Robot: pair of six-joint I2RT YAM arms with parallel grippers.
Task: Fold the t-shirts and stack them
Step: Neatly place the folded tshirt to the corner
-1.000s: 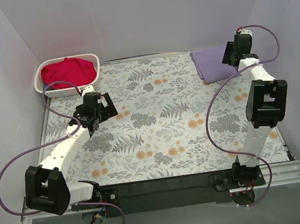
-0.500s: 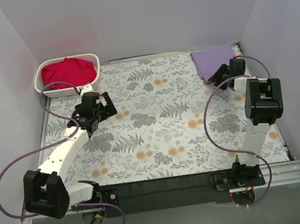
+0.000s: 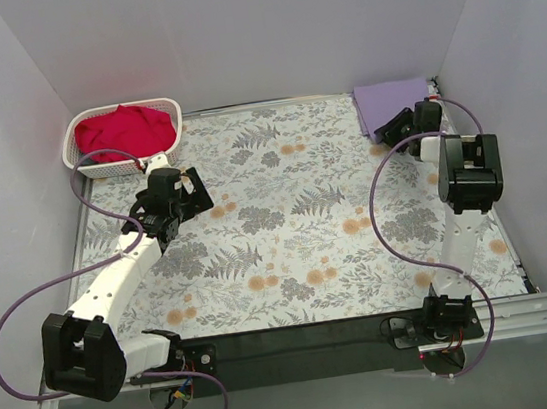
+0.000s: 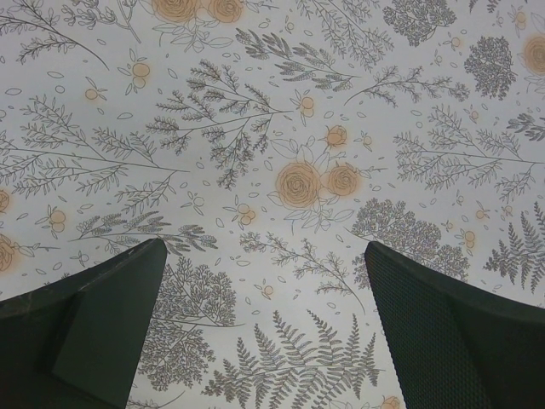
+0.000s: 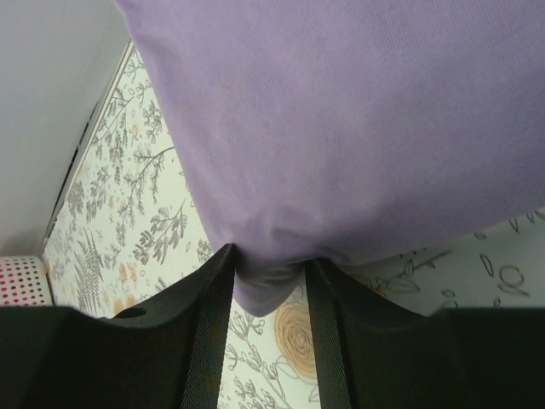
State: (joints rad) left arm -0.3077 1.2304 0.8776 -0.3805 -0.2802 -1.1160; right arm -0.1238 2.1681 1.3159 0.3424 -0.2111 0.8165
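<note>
The folded lavender t-shirt (image 3: 393, 98) lies at the table's back right corner. My right gripper (image 3: 384, 135) sits low at its near left corner. In the right wrist view that corner of the lavender t-shirt (image 5: 341, 128) bunches between the two fingers, and my right gripper (image 5: 268, 256) is closing on it. The red t-shirt (image 3: 123, 131) lies crumpled in the white lattice basket (image 3: 169, 105) at the back left. My left gripper (image 3: 194, 190) hovers in front of the basket, open, and in its wrist view the left gripper (image 4: 264, 247) has only floral tablecloth between its fingers.
A floral cloth (image 3: 286, 223) covers the table. Pale walls close in on the left, back and right. The basket corner (image 5: 21, 281) shows far off in the right wrist view. Purple cables loop from both arms.
My right arm has dropped from above the lavender t-shirt to the table, and its jaws have narrowed onto the shirt's corner. The shirt has slid slightly toward the back wall. The left arm barely moved.
</note>
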